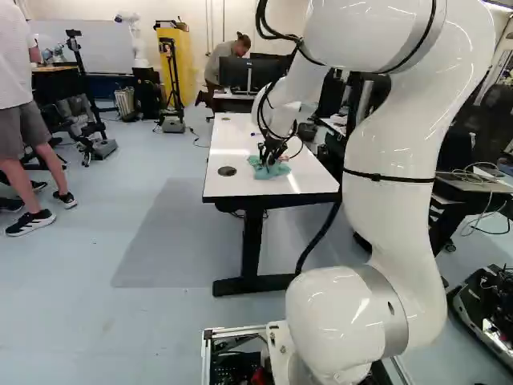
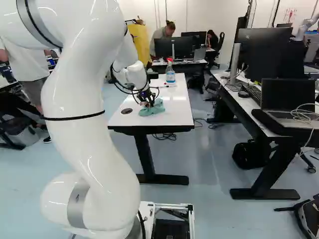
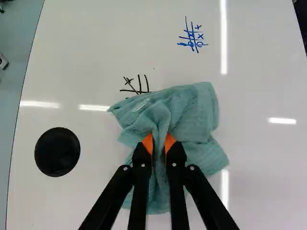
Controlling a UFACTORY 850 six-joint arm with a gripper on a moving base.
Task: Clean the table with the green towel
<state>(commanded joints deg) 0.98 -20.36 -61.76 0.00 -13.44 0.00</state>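
Pincer clamped on a fold of the green towel, bunched on the white worktop, near middle of right base view; black marks at towel's edge, blue marks farther ahead; spray bottle upright, upper middle of same view

1 open laptop stands near a black monitor and a keyboard.

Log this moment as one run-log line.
Claw: shut on green towel | Towel: bunched on white table | Black marks: at towel's edge | Blue marks: farther ahead, uncovered | Table: not yet clean
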